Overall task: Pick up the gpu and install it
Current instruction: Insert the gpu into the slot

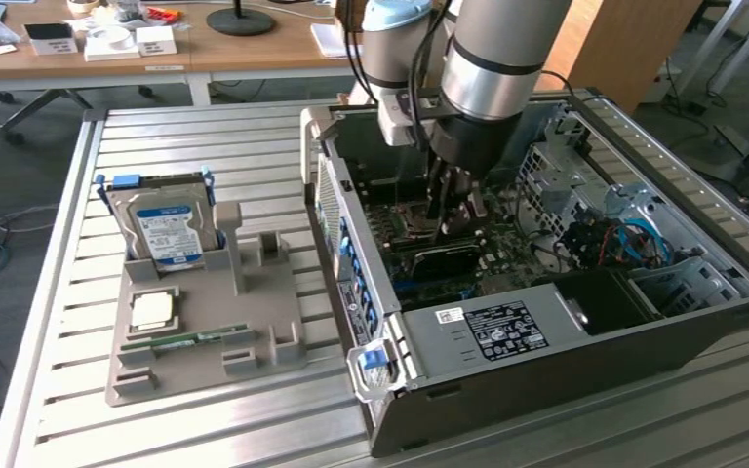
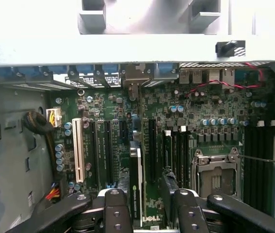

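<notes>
The gpu (image 2: 136, 187) stands on edge on the motherboard inside the computer case, a thin card with a black cooler face, seated along a slot. In the exterior view it is a dark block (image 1: 443, 257) right under the tool. My gripper (image 2: 149, 198) hangs just above it, open, with one black finger (image 2: 115, 208) close to one face of the card and the other well off the opposite face. From outside, the gripper (image 1: 459, 216) reaches down into the open case.
The open case (image 1: 687, 322) lies on a slatted metal table. On the exterior view's left, a grey holder (image 1: 270, 336) carries a hard drive (image 1: 167, 232), a processor chip (image 1: 153, 310) and a memory stick (image 1: 199, 338). Near the card are an empty processor socket (image 2: 215, 177) and a white slot (image 2: 78, 150).
</notes>
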Controlling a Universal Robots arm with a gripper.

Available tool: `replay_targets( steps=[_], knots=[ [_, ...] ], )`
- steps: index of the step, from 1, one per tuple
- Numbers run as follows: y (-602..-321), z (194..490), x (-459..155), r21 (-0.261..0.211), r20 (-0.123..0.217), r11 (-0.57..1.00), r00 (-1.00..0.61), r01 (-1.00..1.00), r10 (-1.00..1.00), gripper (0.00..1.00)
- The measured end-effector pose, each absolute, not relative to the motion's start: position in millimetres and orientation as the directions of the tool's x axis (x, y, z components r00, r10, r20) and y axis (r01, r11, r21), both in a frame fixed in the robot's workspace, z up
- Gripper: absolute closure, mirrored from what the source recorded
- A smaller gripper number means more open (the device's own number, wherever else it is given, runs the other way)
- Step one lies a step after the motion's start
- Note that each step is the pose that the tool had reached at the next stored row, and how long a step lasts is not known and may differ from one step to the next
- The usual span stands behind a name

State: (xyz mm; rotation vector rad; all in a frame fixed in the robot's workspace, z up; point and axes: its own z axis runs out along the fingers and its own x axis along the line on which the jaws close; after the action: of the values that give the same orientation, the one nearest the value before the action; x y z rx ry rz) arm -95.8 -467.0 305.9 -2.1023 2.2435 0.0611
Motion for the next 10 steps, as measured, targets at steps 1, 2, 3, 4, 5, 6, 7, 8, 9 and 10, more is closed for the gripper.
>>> replay_targets(
  steps=[1,2,3,4,5,6,7,8,9,10],
  knots=[
    [-467.0,307.2,-95.8,-0.016,-0.075,0.065,-0.064,-0.998,-0.995,0.60],
    [-467.0,307.6,-95.8,-0.016,-0.075,0.065,-0.064,-0.998,-0.995,0.60],
    [-466.9,307.5,-95.8,-0.017,-0.076,0.065,-0.064,-0.998,-0.995,0.60],
    [-466.9,307.6,-95.6,-0.017,-0.076,0.065,-0.064,-0.998,-0.995,0.60],
    [-466.9,307.9,-95.3,-0.016,-0.075,0.065,-0.064,-0.998,-0.995,0.60],
    [-466.9,308.0,-95.0,-0.016,-0.075,0.065,-0.064,-0.998,-0.995,0.60],
    [-466.8,308.0,-94.9,-0.015,-0.075,0.065,-0.064,-0.998,-0.995,0.60],
    [-466.7,308.1,-94.7,-0.015,-0.075,0.065,-0.063,-0.998,-0.995,0.60],
    [-466.7,308.2,-94.5,-0.014,-0.075,0.064,-0.063,-0.998,-0.995,0.60],
    [-466.6,308.3,-94.2,-0.014,-0.075,0.064,-0.062,-0.998,-0.995,0.60]
  ],
)
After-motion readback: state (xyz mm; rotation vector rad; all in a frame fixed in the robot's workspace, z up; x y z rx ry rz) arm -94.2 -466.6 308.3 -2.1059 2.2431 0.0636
